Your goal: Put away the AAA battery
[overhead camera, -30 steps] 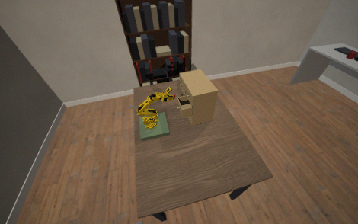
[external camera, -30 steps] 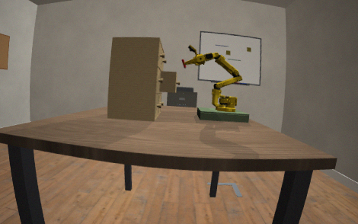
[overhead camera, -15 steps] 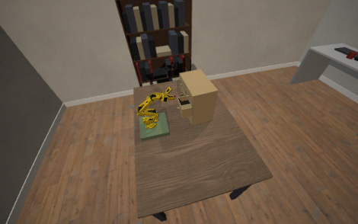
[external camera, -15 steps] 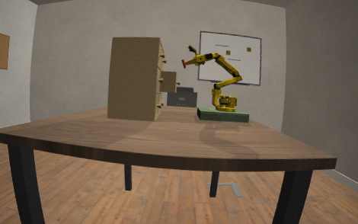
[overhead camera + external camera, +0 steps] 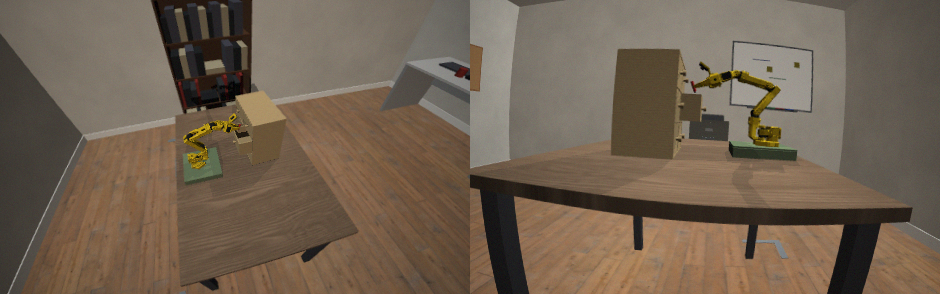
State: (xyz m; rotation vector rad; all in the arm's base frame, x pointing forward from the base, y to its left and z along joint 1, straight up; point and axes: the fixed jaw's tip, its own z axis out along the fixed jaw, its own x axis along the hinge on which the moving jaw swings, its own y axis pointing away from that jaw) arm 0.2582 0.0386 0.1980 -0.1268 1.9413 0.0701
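A tan drawer cabinet stands on the table; it also shows in the exterior view. One middle drawer is pulled partly out toward the arm, and it also shows in the top view. The other drawers look shut. My gripper is shut on a small red thing, the AAA battery. It holds the battery in the air just above the open drawer, close to the cabinet front. The gripper is small in the top view. What is inside the drawer is hidden.
The yellow arm stands on a green pad left of the cabinet, also seen in the exterior view. A bookshelf stands behind the table's far edge. A grey box stands behind the table.
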